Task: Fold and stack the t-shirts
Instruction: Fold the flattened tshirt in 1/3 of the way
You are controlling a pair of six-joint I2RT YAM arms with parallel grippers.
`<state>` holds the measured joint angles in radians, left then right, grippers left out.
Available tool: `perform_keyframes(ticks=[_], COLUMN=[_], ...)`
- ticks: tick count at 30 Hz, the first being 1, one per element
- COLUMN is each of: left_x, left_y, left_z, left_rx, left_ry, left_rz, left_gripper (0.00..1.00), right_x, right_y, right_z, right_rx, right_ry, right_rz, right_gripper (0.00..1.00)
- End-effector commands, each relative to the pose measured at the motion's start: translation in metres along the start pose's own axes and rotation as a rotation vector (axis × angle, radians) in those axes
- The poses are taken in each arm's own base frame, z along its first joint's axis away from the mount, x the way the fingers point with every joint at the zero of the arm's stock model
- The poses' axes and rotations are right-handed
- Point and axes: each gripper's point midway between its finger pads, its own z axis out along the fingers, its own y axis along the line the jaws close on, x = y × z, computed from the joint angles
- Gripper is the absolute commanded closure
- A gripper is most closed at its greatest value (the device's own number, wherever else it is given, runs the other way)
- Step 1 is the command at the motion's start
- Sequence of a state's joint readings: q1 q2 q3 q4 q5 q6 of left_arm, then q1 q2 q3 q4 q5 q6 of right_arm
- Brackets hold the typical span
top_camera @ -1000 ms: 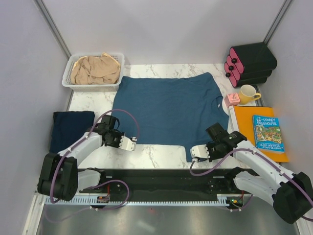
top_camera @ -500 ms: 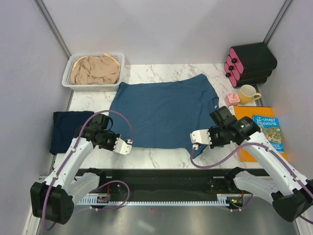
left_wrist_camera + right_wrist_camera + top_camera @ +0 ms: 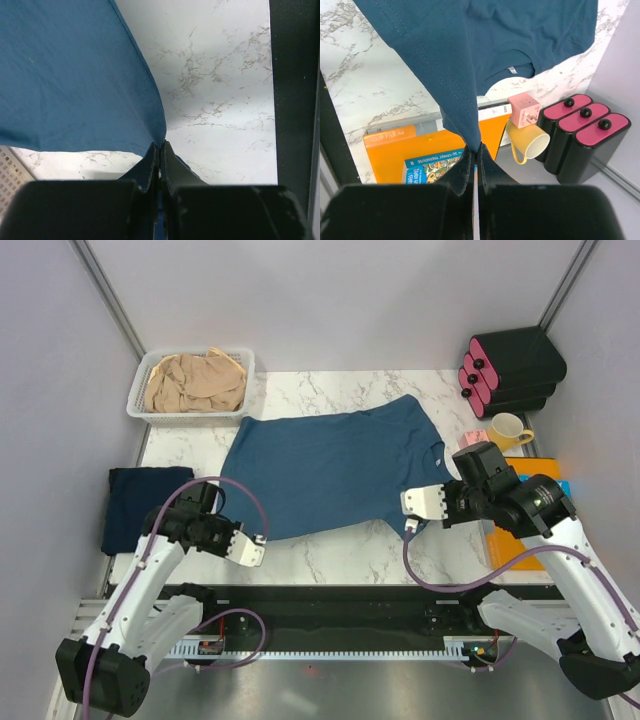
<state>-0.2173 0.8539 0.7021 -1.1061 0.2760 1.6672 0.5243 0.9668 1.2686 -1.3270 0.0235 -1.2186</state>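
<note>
At the far left of the top view, the navy t-shirt (image 3: 148, 505) lies folded at the left edge of the desk (image 3: 330, 550), probably as the base of the stack. In the upper left, the beige t-shirt (image 3: 195, 383) sits crumpled in the white basket (image 3: 137, 400), not yet folded.

Left of center, the left end effector (image 3: 256, 542) is clamped shut on 1 near corner of the teal t-shirt (image 3: 330, 460). Right of center, the right end effector (image 3: 410, 508) is pinched shut on the other. The 2 hold the near edge above the marble while the far part rests on the desk, apparently so that edge can be carried over for a fold.

The left wrist view shows what the overhead cannot: cloth nipped between closed fingers, with bare marble under the raised edge. The right wrist view shows the collar and its label lying on the desk. Beyond them are the pink cube (image 3: 525, 109), yellow mug (image 3: 530, 142), black-and-pink unit of 3 small drawers, orange folder (image 3: 390, 155) and book (image 3: 430, 167), which the arm partly hides from above.
</note>
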Motion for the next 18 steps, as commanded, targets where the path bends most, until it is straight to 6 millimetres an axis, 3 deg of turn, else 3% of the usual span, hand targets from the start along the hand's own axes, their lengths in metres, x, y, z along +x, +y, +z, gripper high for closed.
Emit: perform_keyframes(ticks=[1, 2, 10, 14, 18], left_x=[-0.011, -0.011, -0.002, 0.004, 0.009], left_y=[0.007, 0.01, 0.052, 0.078, 0.091], left_z=[-0.011, -0.011, -0.004, -0.005, -0.003], left_rx=[-0.026, -0.035, -0.072, -0.093, -0.092], left_ry=[-0.046, -0.049, -0.024, -0.011, -0.009], left_rz=[0.064, 0.069, 0.081, 0.077, 0.079], left_gripper=[0.98, 0.98, 0.98, 0.98, 0.98], right_x=[0.011, 0.009, 0.002, 0.0, 0.012], right_y=[0.015, 0.004, -0.027, -0.05, -0.062], right_z=[-0.014, -0.01, 0.048, 0.065, 0.074], right_rx=[-0.043, 0.008, 0.06, 0.104, 0.091], right_ry=[0.045, 0.039, 0.051, 0.049, 0.072], right_rz=[-0.002, 0.006, -0.037, -0.054, -0.047], right_gripper=[1.0, 1.0, 1.0, 1.0, 1.0])
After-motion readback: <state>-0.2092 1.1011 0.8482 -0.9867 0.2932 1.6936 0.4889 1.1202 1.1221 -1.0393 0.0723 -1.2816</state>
